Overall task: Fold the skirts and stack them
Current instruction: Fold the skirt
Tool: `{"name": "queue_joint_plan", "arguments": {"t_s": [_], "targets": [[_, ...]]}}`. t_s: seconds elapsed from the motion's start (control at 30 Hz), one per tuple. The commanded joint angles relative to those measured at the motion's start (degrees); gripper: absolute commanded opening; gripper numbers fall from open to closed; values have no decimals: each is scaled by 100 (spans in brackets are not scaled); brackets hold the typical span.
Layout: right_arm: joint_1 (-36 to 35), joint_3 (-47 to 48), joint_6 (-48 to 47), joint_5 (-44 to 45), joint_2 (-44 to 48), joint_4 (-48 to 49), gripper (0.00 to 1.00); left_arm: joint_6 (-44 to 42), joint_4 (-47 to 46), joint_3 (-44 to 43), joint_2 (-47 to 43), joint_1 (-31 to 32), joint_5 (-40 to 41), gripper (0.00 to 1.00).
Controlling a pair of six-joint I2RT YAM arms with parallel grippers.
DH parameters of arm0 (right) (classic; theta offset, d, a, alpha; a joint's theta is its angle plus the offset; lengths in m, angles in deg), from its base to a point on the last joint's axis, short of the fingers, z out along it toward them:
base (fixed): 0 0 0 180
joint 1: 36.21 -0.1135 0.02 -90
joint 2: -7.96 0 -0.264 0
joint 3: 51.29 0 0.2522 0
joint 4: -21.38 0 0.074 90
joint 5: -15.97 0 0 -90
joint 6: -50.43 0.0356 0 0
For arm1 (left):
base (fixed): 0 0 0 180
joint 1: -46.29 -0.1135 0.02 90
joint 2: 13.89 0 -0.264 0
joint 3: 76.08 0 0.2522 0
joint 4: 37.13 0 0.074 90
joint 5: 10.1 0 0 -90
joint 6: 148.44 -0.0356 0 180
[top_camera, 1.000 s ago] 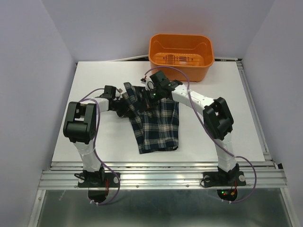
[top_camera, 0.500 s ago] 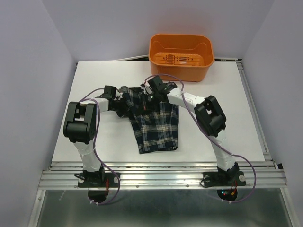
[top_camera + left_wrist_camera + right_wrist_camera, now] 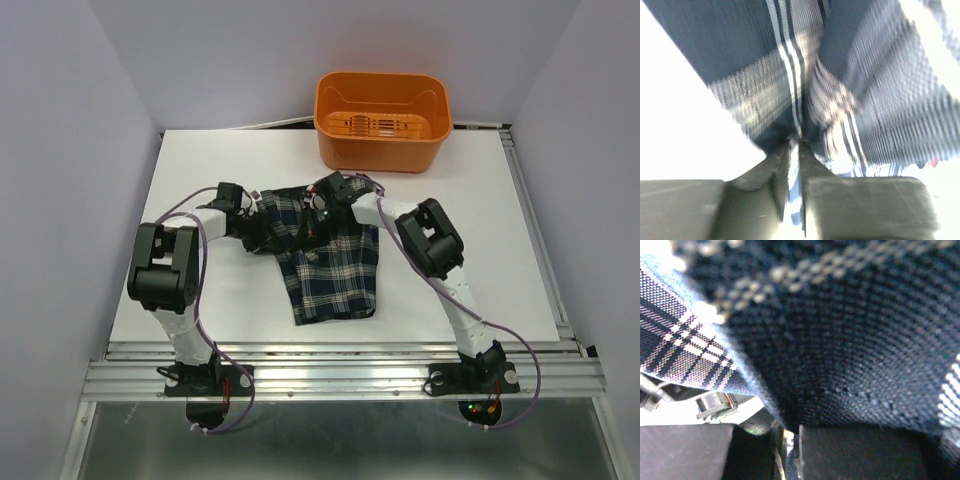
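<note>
One plaid skirt (image 3: 330, 265) lies on the white table (image 3: 200, 160) in the middle, navy and green with thin white lines, hem toward the near edge. My left gripper (image 3: 262, 222) is opening on the cloth at the skirt's far left edge; in the left wrist view the fabric (image 3: 805, 75) is still between the fingers (image 3: 775, 175). My right gripper (image 3: 312, 208) is shut on the cloth partway down the skirt, left of its middle; the right wrist view is filled with dark fabric (image 3: 850, 350) held at its fingers (image 3: 840, 452). No second skirt shows.
An orange plastic basket (image 3: 381, 119) stands at the table's far edge, right of centre. The table's metal rail (image 3: 340, 365) runs along the near edge. Purple walls close in left and right.
The right gripper has lowered the cloth toward the table. The right arm has folded in closer to the skirt. The upper part of the cloth has spread wider.
</note>
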Motion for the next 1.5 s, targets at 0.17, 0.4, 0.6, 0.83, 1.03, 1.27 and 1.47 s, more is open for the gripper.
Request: {"name": "queue_joint_plan", "arguments": {"t_s": [0.17,0.4,0.6,0.83,1.03,1.27,1.47], "targets": [[149,0,-176,330,-237,-16,1,-667,1156,59,-1229,-120,-625,35],[544,317,-132,883,-185,-25,1,-139,226,693,-1028,-32,-917,12],[615,861,-254,797,-404,-25,1,484,-988,747,-650,494,-1295,13],[668,573,-553,786,543,-139,56,828,-1648,694,-211,820,-1103,7],[668,247,-975,1611,1528,-605,63,925,-1885,764,-122,803,-997,4],[273,-86,-1371,2844,2223,-1238,55,1136,-2192,825,-183,812,-1075,3],[-175,-842,-1362,2387,2391,-1291,54,1294,-2439,913,-447,900,-1252,3]]}}
